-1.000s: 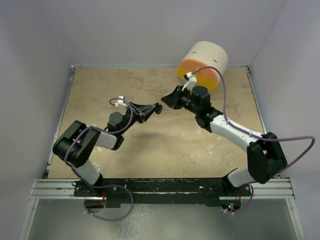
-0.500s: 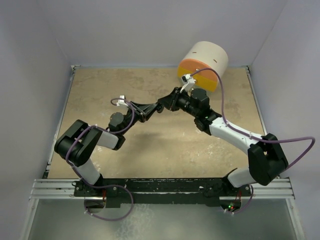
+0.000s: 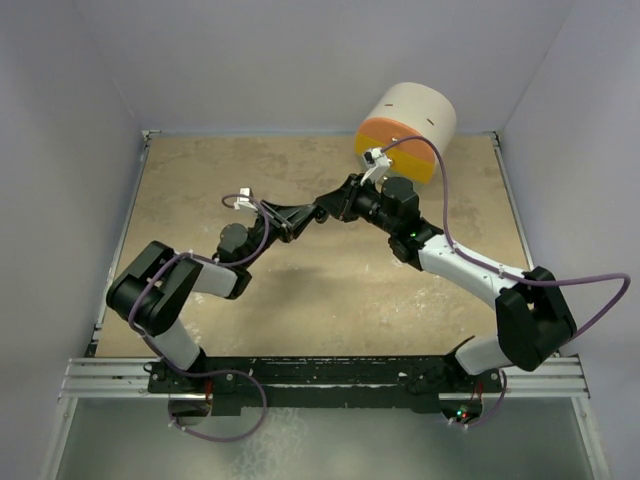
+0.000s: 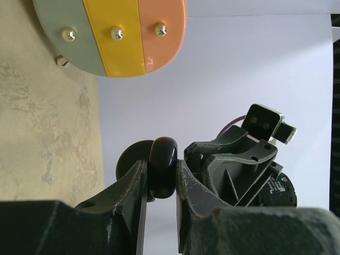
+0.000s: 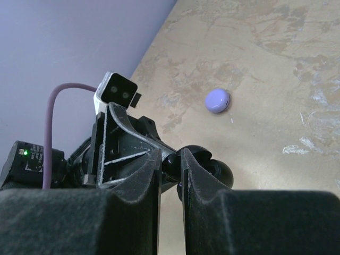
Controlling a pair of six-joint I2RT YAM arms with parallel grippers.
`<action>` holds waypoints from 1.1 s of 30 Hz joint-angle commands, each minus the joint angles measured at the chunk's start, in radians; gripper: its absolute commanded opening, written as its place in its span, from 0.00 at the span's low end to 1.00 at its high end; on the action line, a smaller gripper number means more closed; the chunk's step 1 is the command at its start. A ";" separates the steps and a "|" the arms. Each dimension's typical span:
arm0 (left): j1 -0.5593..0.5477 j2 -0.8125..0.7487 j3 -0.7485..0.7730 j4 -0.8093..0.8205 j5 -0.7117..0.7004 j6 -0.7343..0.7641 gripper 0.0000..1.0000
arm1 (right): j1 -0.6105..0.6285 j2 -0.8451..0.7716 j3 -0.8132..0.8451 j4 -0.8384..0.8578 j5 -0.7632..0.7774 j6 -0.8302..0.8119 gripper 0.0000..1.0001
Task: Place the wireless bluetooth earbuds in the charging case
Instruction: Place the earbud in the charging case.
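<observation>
My left gripper [image 4: 162, 172] is shut on the black glossy charging case [image 4: 163, 164], held in the air with its round lid [image 4: 127, 162] open behind it. My right gripper [image 5: 171, 159] is shut on a tiny black glossy piece, the black earbud [image 5: 171, 166], and holds it right up against the case [image 5: 215, 171]. In the top view the two grippers meet tip to tip, left [image 3: 312, 213] and right [image 3: 331, 208], and the case and earbud are too small to make out. A closed lilac case [image 5: 218, 100] lies loose on the table below.
A beige cylinder [image 3: 410, 115] with an orange and yellow face lies at the back right of the sandy mat [image 3: 250, 170]. Its striped face with screws [image 4: 114, 34] fills the top of the left wrist view. Pale walls close the table on three sides.
The right gripper has moved left until its tips meet the left gripper's. The left gripper edged slightly toward it. Over the last half second almost nothing shifts.
</observation>
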 commanded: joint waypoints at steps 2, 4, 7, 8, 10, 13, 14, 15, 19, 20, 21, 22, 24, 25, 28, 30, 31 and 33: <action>-0.009 -0.059 0.045 0.036 -0.012 -0.003 0.00 | 0.005 -0.030 -0.022 0.056 -0.008 0.007 0.00; -0.009 -0.063 0.047 0.034 -0.010 -0.003 0.00 | 0.006 -0.029 -0.038 0.056 -0.006 0.006 0.00; -0.009 -0.070 0.048 0.032 -0.011 -0.006 0.00 | 0.005 -0.030 -0.043 0.059 -0.005 0.007 0.00; -0.009 -0.072 0.048 0.030 -0.010 -0.005 0.00 | 0.005 -0.030 -0.042 0.060 -0.004 0.007 0.00; -0.010 -0.077 0.048 0.028 -0.010 -0.006 0.00 | 0.006 -0.030 -0.044 0.059 -0.004 0.008 0.00; -0.010 -0.084 0.048 0.023 -0.012 -0.004 0.00 | 0.005 -0.031 -0.044 0.057 0.000 0.008 0.00; -0.010 -0.087 0.048 0.020 -0.012 -0.003 0.00 | 0.006 -0.032 -0.043 0.055 0.002 0.006 0.00; -0.010 -0.089 0.047 0.018 -0.013 -0.002 0.00 | 0.006 -0.032 -0.042 0.053 0.005 0.005 0.00; -0.010 -0.093 0.053 0.015 -0.012 -0.002 0.00 | 0.005 -0.041 -0.040 0.037 0.024 -0.002 0.09; -0.011 -0.092 0.053 0.012 -0.012 -0.002 0.00 | 0.006 -0.045 -0.039 0.038 0.027 -0.004 0.11; -0.010 -0.093 0.053 0.011 -0.011 -0.002 0.00 | 0.006 -0.049 -0.037 0.039 0.028 -0.005 0.13; -0.010 -0.092 0.052 0.012 -0.011 -0.002 0.00 | 0.006 -0.051 -0.035 0.038 0.029 -0.007 0.15; -0.010 -0.090 0.051 0.013 -0.011 -0.003 0.00 | 0.006 -0.055 -0.030 0.034 0.028 -0.012 0.19; -0.011 -0.091 0.049 0.013 -0.012 -0.003 0.00 | 0.005 -0.057 -0.027 0.033 0.029 -0.015 0.21; -0.011 -0.090 0.044 0.013 -0.010 -0.004 0.00 | 0.006 -0.063 -0.025 0.029 0.033 -0.029 0.28; -0.011 -0.089 0.038 0.014 -0.012 -0.005 0.00 | 0.006 -0.073 -0.025 0.022 0.036 -0.036 0.33; -0.012 -0.090 0.035 0.014 -0.011 -0.005 0.00 | 0.005 -0.079 -0.025 0.019 0.036 -0.037 0.33; -0.011 -0.087 0.030 0.016 -0.010 -0.006 0.00 | 0.005 -0.091 -0.025 0.018 0.043 -0.034 0.34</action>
